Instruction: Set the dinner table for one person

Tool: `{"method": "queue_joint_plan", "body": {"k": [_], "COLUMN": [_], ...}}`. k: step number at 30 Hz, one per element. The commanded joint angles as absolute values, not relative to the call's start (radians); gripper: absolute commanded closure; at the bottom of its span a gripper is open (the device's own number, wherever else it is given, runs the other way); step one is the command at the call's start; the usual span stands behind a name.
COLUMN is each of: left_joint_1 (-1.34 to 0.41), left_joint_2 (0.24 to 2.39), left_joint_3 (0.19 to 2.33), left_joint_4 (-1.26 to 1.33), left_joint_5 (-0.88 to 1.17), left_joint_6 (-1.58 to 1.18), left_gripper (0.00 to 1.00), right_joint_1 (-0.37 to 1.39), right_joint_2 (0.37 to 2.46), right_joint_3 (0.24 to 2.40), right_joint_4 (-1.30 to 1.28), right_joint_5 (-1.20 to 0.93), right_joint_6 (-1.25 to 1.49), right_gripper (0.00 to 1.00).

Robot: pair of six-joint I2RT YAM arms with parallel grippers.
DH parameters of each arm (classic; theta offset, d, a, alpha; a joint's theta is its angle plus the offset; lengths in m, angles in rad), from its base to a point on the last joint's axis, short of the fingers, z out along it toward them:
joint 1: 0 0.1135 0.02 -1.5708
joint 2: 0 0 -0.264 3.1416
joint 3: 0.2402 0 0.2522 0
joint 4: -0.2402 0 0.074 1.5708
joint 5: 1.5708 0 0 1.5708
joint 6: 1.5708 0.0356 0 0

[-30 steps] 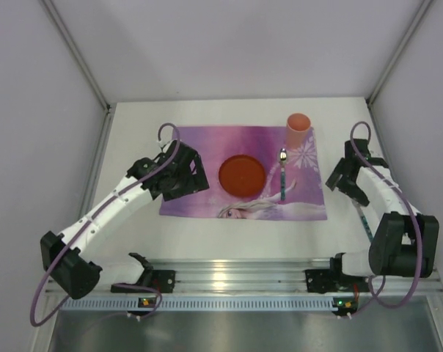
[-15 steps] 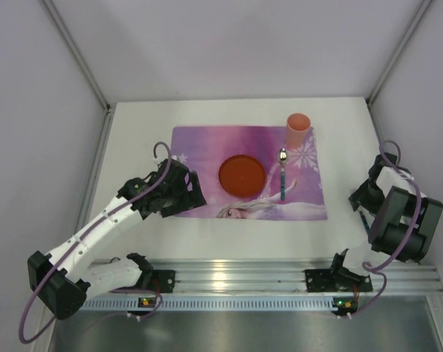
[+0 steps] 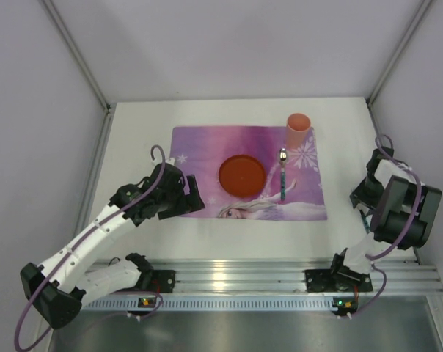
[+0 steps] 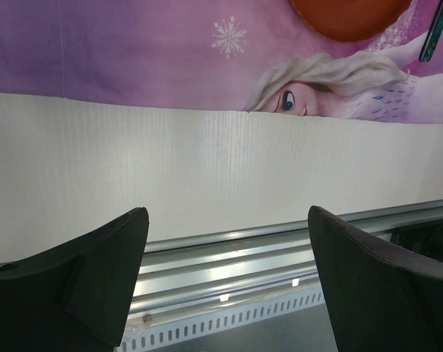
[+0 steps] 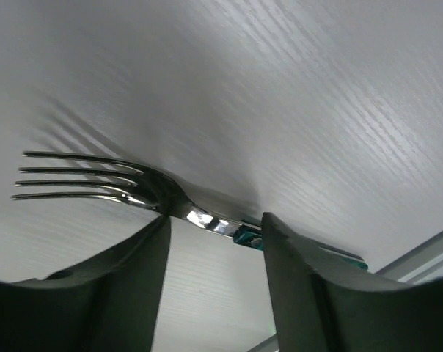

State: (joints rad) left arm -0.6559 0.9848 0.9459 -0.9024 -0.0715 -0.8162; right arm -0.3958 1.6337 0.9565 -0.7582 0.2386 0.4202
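Observation:
On the white dinner table (image 3: 133, 139) lies a purple princess placemat (image 3: 199, 147) with an orange plate (image 3: 242, 174), an orange cup (image 3: 298, 125) and a teal-handled spoon (image 3: 282, 176). A fork (image 5: 97, 180) with a teal handle lies on the bare table at the right edge. My right gripper (image 5: 215, 220) is low over it, its jaws partly narrowed, one finger on each side of the fork's neck with a gap still showing. In the top view this gripper (image 3: 362, 196) sits right of the mat. My left gripper (image 4: 227, 213) is wide open and empty, above the table near the mat's front left corner (image 3: 188, 202).
An aluminium rail (image 3: 236, 275) runs along the near edge, also seen in the left wrist view (image 4: 229, 249). Grey walls enclose the table on three sides. The right arm is folded tight against the right wall (image 3: 427, 147).
The right arm swung back to the table's right edge and dropped onto the fork, its jaws narrowing. The left arm drew back off the mat toward the near edge, still open.

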Motion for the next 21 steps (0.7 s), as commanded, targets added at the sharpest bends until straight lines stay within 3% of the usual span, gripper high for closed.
{"method": "queue_joint_plan", "body": {"k": [1,7,10,17,20,21], "left_joint_1": [-0.660,-0.660,-0.658,-0.660,-0.658,-0.660], "left_joint_2": [0.986,1.032,1.063,1.115,1.129,1.131], "left_joint_3": [0.997,1.054,1.100,1.189,1.203,1.204], "left_joint_4": [-0.933,-0.979,-1.009,-1.054,-1.054,-1.052], "left_joint_5": [-0.103,-0.129,-0.150,-0.186,-0.176,-0.172], "left_joint_6": [-0.795,-0.808,-0.810,-0.847,-0.885,-0.900], "left_gripper": [0.05,0.05,0.05,0.06,0.06,0.06], "right_joint_1": [-0.324,-0.264,-0.245,-0.210,-0.178,-0.169], "right_joint_2": [1.674,1.753,1.802,1.896,1.896,1.891], "right_joint_3": [0.914,0.939,0.998,1.222,1.316,1.353], "right_joint_4": [-0.664,-0.609,-0.597,-0.626,-0.641,-0.649], "right_joint_5": [0.216,0.149,0.121,0.063,0.034,0.034], "right_joint_6": [0.425,0.457,0.463,0.453,0.431,0.420], "right_gripper": [0.51,0.88,0.96,1.00,0.92,0.79]}}
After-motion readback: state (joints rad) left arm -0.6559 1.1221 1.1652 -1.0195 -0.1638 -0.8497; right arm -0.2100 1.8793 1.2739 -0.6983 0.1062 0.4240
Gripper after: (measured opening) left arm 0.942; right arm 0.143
